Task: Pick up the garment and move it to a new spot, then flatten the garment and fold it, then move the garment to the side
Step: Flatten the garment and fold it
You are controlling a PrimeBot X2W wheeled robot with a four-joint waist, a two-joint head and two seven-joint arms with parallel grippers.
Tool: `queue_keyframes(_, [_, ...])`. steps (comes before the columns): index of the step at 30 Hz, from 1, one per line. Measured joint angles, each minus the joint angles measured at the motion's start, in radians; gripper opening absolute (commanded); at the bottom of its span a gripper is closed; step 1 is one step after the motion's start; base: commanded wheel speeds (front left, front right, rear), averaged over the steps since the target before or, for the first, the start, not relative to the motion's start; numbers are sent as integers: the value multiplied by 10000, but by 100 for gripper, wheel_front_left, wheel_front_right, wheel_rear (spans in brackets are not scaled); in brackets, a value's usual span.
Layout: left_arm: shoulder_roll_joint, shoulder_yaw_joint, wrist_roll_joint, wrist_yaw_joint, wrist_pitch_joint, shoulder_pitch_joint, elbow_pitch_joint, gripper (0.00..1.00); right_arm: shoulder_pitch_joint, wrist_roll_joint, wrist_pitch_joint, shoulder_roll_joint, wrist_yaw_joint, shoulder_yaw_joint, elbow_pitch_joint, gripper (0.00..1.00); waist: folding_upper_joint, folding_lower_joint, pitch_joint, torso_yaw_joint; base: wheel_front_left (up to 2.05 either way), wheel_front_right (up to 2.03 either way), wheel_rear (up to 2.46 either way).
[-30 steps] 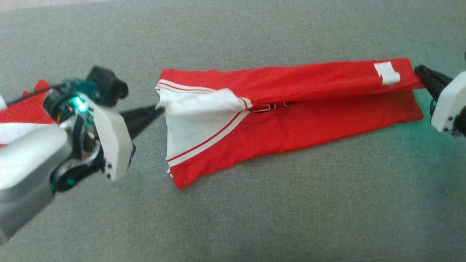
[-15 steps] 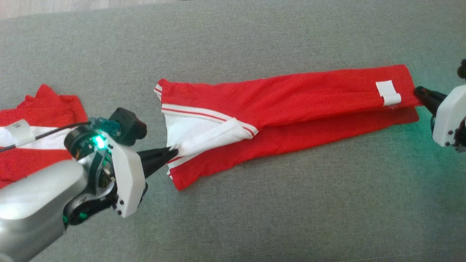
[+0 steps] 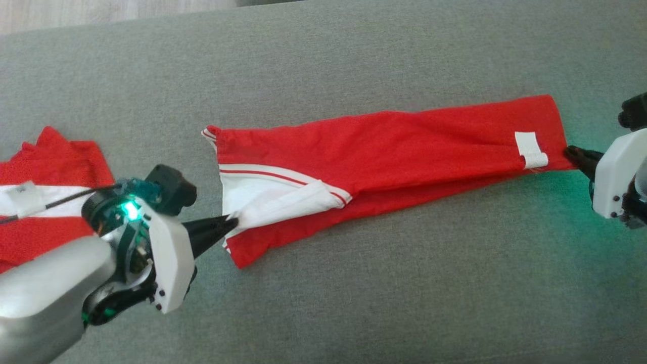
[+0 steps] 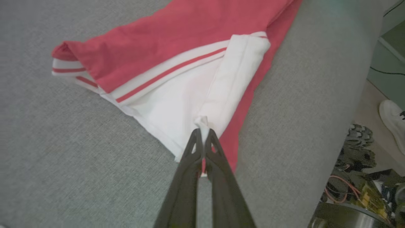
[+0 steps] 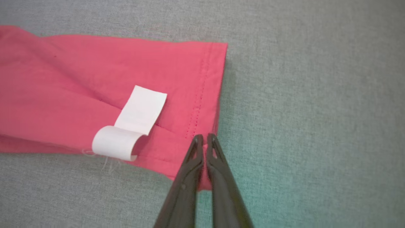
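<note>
Both left gripper [image 3: 232, 221] and right gripper [image 3: 569, 150] pinch the garment [image 3: 404, 141]; left wrist view adds a shoe [image 4: 392, 118].

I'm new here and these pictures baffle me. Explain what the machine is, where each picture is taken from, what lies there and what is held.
This is a wheeled robot with two arms, each ending in a two-fingered hand. The wide picture comes from a camera on its head, looking down at a grey fabric surface. The other two come from cameras on its wrists, each looking along its own hand. On the surface lies a long red garment with white trim, folded lengthwise. The left hand is shut on its white end; the right hand is shut on the red hem beside a white label. A second garment, red and white, lies at the far left, untouched.
</note>
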State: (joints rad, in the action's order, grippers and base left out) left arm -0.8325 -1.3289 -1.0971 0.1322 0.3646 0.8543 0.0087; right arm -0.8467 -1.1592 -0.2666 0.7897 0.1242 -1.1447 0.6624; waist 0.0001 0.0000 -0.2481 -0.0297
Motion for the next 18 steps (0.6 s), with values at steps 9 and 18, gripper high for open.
queue_keyframes(9, [107,109,316,-123,-1022,-530,752,100,4,-644,-412,-10,-2,104,230,100,0,0,172,-194,0,0,0])
queue_keyframes(18, [748,1718,679,-1996,-4351,-663,1546,100,-23,-811,1841,79,-2,1198,-58,100,0,0,602,-333,0,0,0])
